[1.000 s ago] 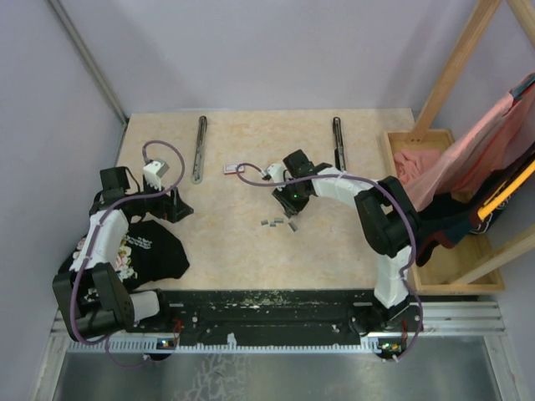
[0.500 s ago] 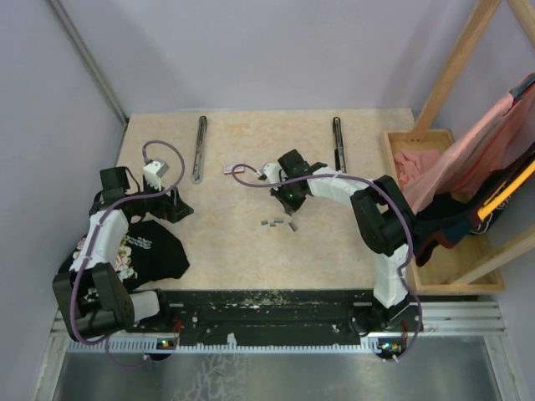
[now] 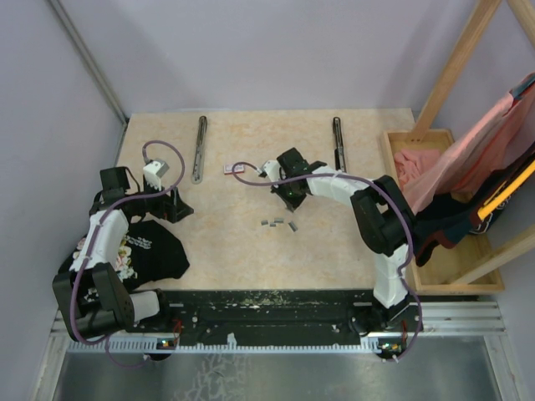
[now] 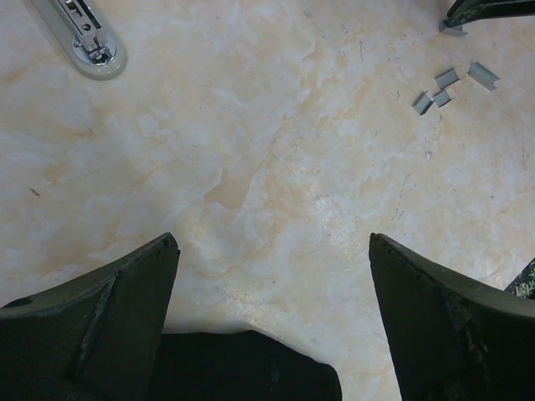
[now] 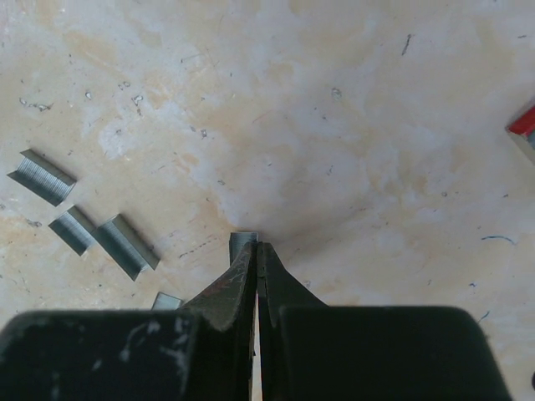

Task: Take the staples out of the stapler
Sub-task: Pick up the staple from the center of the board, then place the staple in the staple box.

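Note:
Several small grey staple strips (image 3: 280, 223) lie loose mid-table; they also show in the right wrist view (image 5: 125, 245) and the left wrist view (image 4: 443, 88). My right gripper (image 3: 288, 198) is shut, and one short staple strip (image 5: 243, 242) sits at its tips (image 5: 257, 245), seemingly pinched by one leg, just above the table. The stapler lies as two long pieces, one at the back left (image 3: 199, 149), also in the left wrist view (image 4: 88, 38), and one at the back right (image 3: 337, 142). My left gripper (image 3: 173, 206) is open and empty (image 4: 272, 242) at the left.
A small red-and-white box (image 3: 232, 168) lies behind the right gripper, its corner in the right wrist view (image 5: 525, 129). A black printed cloth (image 3: 146, 251) lies under the left arm. A wooden crate (image 3: 399, 138) with pink fabric stands at the right edge.
My right gripper has hardly moved, still beside the loose staples, and has just closed with the short strip at its tips. The left arm has not moved.

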